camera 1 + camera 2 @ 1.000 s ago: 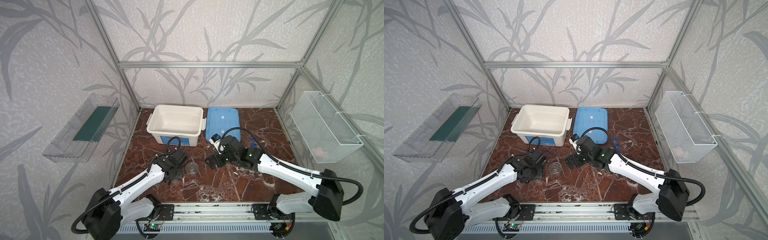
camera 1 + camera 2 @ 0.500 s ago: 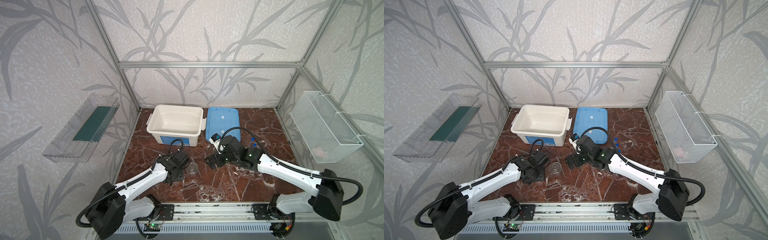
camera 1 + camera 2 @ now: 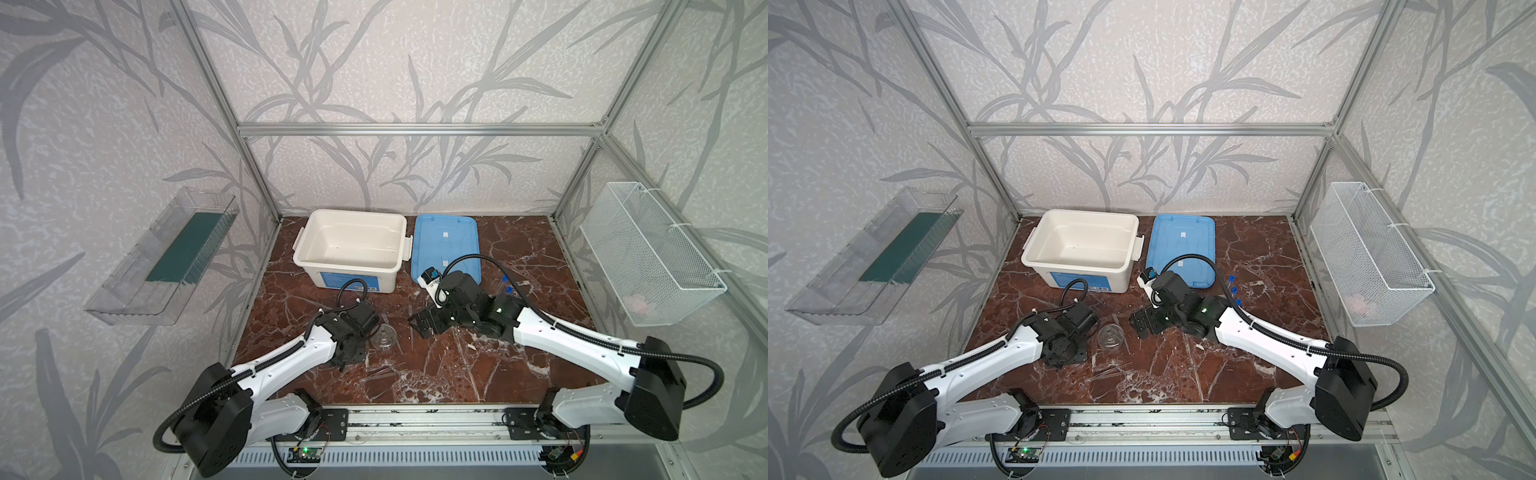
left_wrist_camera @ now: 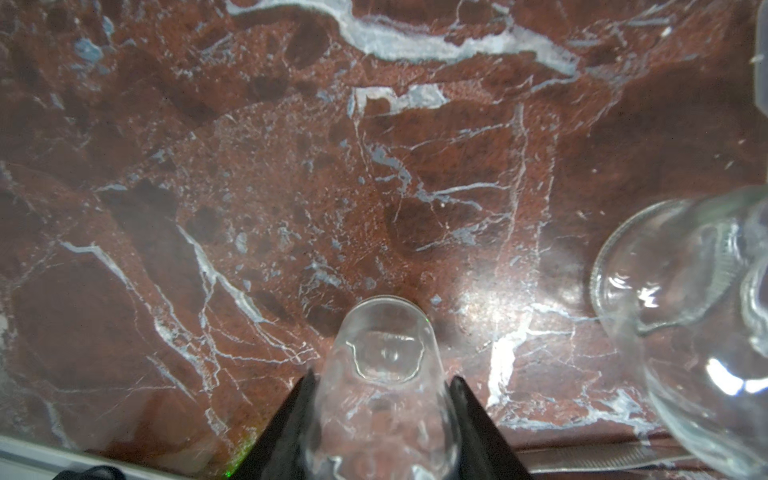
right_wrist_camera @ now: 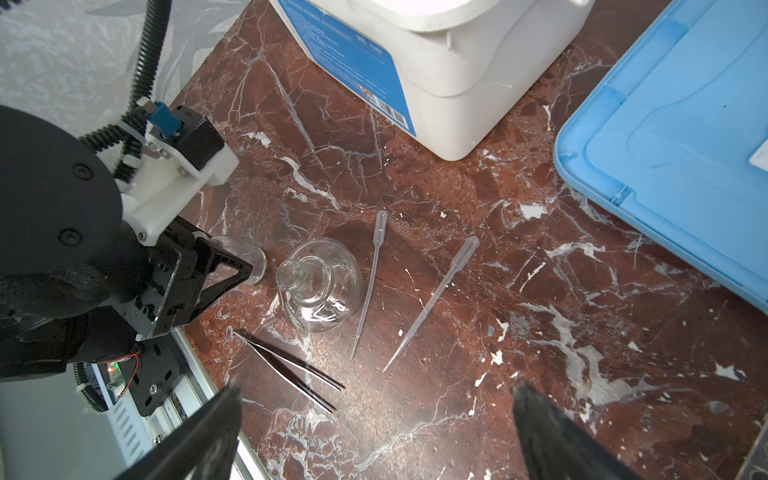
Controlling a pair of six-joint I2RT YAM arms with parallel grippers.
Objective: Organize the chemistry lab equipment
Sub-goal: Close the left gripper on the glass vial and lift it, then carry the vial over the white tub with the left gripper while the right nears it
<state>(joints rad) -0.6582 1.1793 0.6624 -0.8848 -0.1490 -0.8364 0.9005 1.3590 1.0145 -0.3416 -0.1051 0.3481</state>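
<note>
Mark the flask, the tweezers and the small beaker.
flask (image 5: 332, 293), right wrist view, on its wide body.
tweezers (image 5: 251, 341), right wrist view, near the joined end.
small beaker (image 4: 384, 399), left wrist view, its clear wall.

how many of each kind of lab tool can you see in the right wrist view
plastic pipettes: 2
tweezers: 1
conical flask: 1
small glass beaker: 1
total: 5
</note>
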